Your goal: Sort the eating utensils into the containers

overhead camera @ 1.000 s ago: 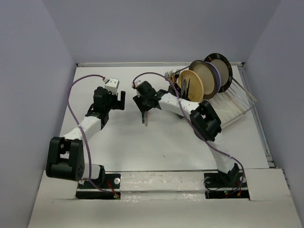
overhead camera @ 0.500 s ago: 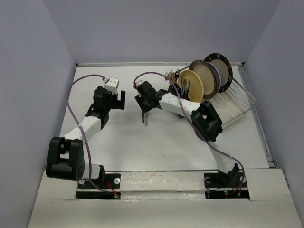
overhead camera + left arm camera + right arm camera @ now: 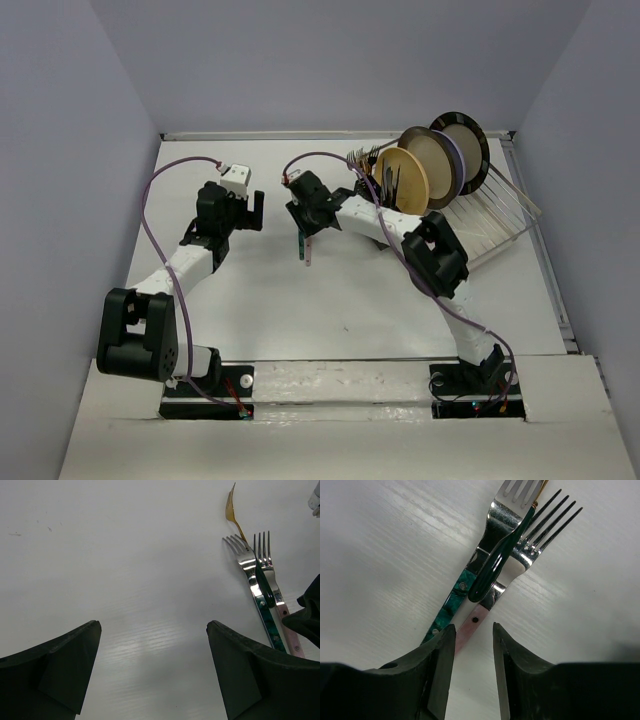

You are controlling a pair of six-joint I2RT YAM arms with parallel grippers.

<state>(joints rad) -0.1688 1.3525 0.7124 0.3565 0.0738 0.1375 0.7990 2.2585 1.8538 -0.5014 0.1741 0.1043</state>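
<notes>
Three utensils lie bunched on the white table. A green-handled fork (image 3: 451,602) and a pink-handled fork (image 3: 479,617) lie side by side, with a dark green, gold-collared handle (image 3: 495,565) crossing over them. My right gripper (image 3: 474,635) is low over the handle ends, open with a narrow gap. The pink handle's tip lies between the jaws, close to the left finger. In the left wrist view the same forks (image 3: 265,617) are at the right, with a gold fork head (image 3: 231,510) beyond them. My left gripper (image 3: 152,625) is wide open over bare table. The containers are mostly hidden behind my right arm; fork heads (image 3: 362,155) stick up there.
A wire dish rack (image 3: 490,225) stands at the back right, holding a yellow plate (image 3: 403,178) and two dark-rimmed plates (image 3: 462,145) on edge. The two grippers are close together at mid table, with the left gripper (image 3: 252,212) just left of the right one (image 3: 303,238).
The right gripper's jaws have narrowed around the pink fork's handle end. Both arms have stayed almost in place.
</notes>
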